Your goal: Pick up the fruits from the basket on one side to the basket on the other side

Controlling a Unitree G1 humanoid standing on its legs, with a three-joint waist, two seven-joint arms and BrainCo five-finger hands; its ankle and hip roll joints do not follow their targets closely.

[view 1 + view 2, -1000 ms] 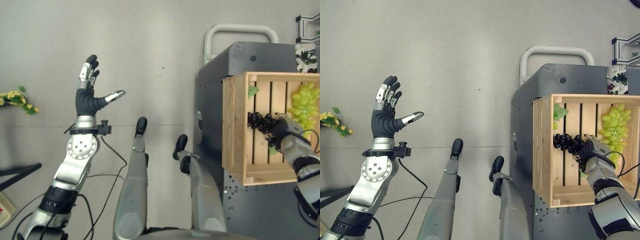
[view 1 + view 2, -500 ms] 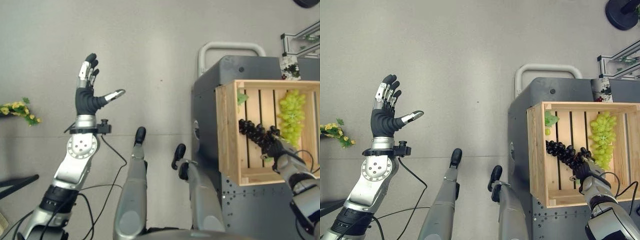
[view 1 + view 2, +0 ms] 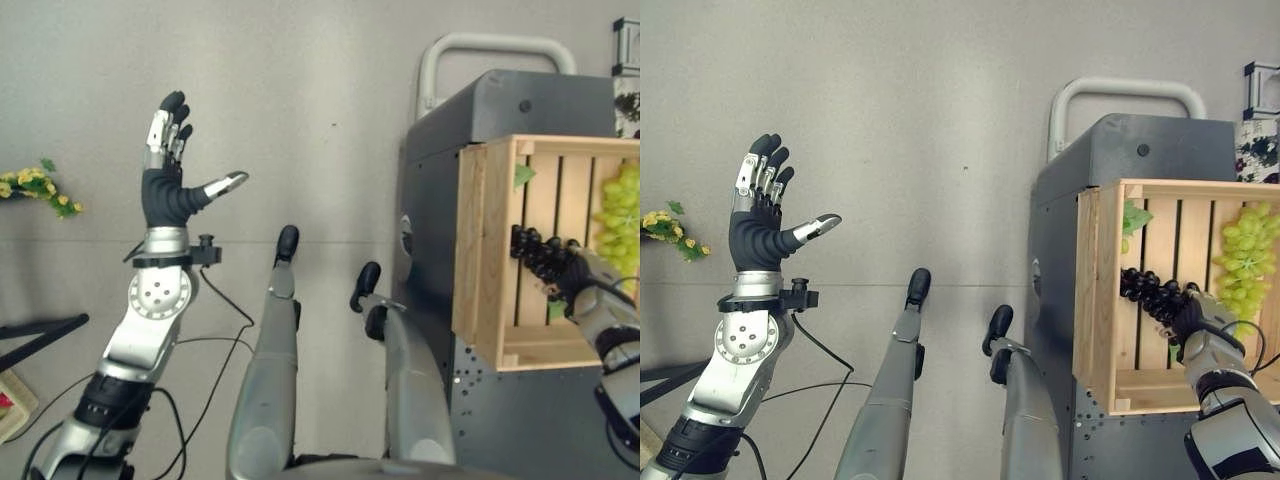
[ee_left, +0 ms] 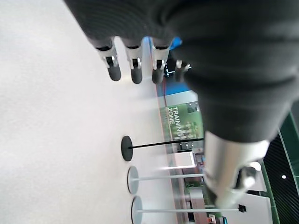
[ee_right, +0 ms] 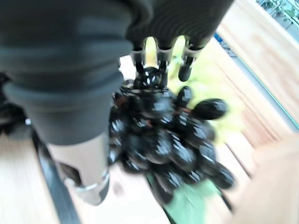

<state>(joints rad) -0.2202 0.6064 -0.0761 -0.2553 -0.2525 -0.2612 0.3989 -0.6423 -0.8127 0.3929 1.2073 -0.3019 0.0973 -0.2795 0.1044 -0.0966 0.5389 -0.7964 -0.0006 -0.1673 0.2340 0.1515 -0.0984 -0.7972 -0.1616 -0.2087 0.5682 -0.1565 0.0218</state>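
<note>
Black grapes (image 3: 1152, 290) now half-hide right hand (image 3: 1196, 318) fingers (image 5: 160, 53).

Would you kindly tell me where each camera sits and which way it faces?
Both eye views: on the head, looking down; raised left hand, wooden crate and green grapes shared.
Left wrist view: along the left hand's straight fingers toward the floor.
Right wrist view: along the right hand, open at black grapes.

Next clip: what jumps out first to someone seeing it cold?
The right hand open at a bunch of black grapes inside the wooden crate, with green grapes beside it. Then the left hand, raised open over bare floor on the far side, holding nothing.
</note>
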